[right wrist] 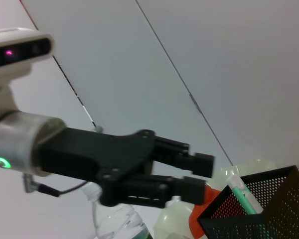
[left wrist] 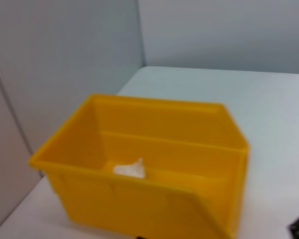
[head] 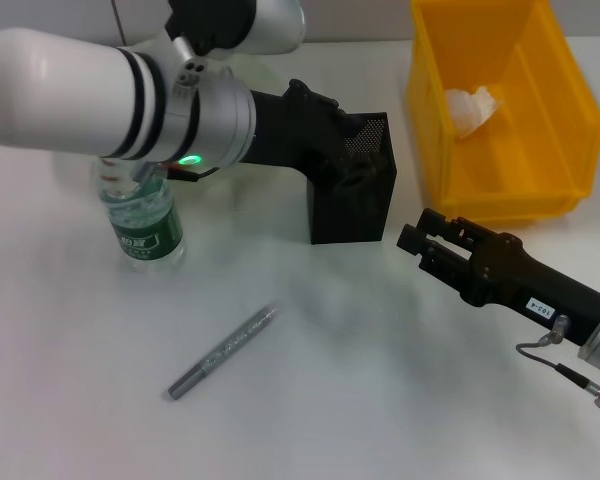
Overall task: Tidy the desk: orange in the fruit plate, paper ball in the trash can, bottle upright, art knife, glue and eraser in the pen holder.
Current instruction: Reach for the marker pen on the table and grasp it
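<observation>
Left end effector (head: 365,150) over pen holder (head: 370,205), bottle (head: 145,225) beside.

The desk (head: 310,400) is a plain white flat tabletop. On its left side stands the bottle (head: 143,226), upright, a clear plastic one with a green label. Nearer and a little to the right of it lies the glue (head: 222,351), a thin grey stick resting flat at a slant, apart from everything else. Toward the middle, farther back, stands the pen holder (head: 358,190), a square black mesh cup. At the far right sits the trash can (head: 560,150), a bright yellow rectangular bin, just beside the pen holder without touching it.
</observation>
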